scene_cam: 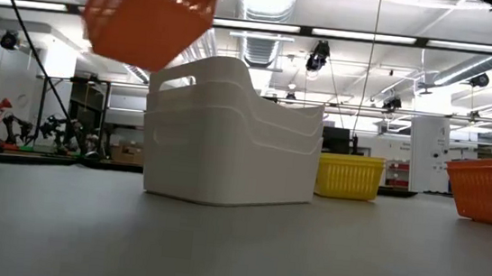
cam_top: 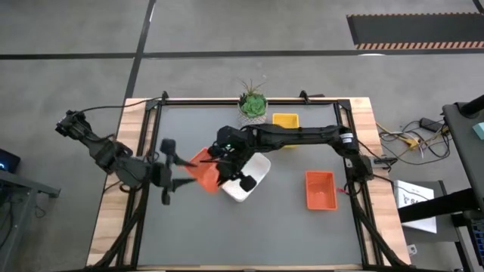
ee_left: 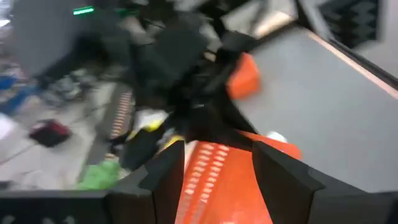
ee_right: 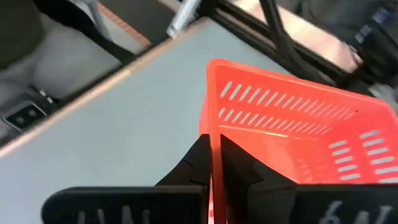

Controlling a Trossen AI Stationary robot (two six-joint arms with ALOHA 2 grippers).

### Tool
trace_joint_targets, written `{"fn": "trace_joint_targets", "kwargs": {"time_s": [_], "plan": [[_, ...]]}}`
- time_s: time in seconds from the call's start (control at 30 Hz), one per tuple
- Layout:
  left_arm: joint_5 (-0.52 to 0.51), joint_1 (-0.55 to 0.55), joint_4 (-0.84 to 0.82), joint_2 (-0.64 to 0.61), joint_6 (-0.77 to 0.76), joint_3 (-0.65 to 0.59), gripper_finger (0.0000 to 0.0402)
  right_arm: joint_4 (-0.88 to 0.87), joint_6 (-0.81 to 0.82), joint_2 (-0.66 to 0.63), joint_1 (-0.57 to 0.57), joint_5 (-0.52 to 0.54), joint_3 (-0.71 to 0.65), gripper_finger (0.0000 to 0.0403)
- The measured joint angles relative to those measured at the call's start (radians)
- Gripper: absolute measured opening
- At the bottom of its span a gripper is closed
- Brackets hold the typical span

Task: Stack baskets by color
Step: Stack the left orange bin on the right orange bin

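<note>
An orange basket (cam_top: 201,171) hangs tilted above the table's middle left, next to the stacked white baskets (cam_top: 246,178); the low view shows this orange basket (scene_cam: 149,15) high up. My right gripper (cam_top: 221,160) is shut on it. My left gripper (cam_top: 175,172) is open, with its fingers on either side of the basket's left end (ee_left: 214,180). A second orange basket (cam_top: 319,189) rests on its base at the right. A yellow basket (cam_top: 286,121) sits at the far side. My right gripper pinches the orange basket's upright wall at its rim (ee_right: 209,127), close to a corner, with one finger inside the basket and one outside. The fingers slant down from the table's right side. The basket is lifted clear of the table and tilted. My left gripper may touch the basket; I cannot tell.
A small potted green plant (cam_top: 252,104) stands at the far edge beside the yellow basket. Dark frame rails (cam_top: 144,151) run along the table's left and right sides. Bare grey table lies along the near edge (cam_top: 242,242).
</note>
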Motion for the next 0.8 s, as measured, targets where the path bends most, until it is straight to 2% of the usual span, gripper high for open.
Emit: {"fn": "trace_joint_targets", "kwargs": {"time_s": [0.07,0.3,0.43,0.63,0.7,0.8], "plan": [[-0.052,0.000,0.029,-0.014,0.006,0.000,0.0173,-0.048,-0.005,-0.037,0.009,0.076,-0.004,0.0009],[-0.065,0.000,0.053,-0.016,-0.003,-0.015,0.0173,-0.125,0.044,-0.200,0.070,0.276,-0.127,0.0009],[-0.065,0.000,0.118,0.007,0.021,-0.048,0.0173,-0.072,0.127,-0.330,0.124,0.450,-0.282,0.0009],[-0.064,0.000,0.213,0.048,0.106,-0.081,0.0173,0.079,0.295,-0.528,0.203,0.615,-0.578,0.0008],[-0.065,0.001,0.225,0.057,0.109,-0.076,0.0173,0.114,0.355,-0.584,0.238,0.714,-0.665,0.0008],[-0.066,0.001,0.249,0.067,0.111,-0.076,0.0173,0.120,0.421,-0.661,0.310,0.925,-0.763,0.0008]]}}
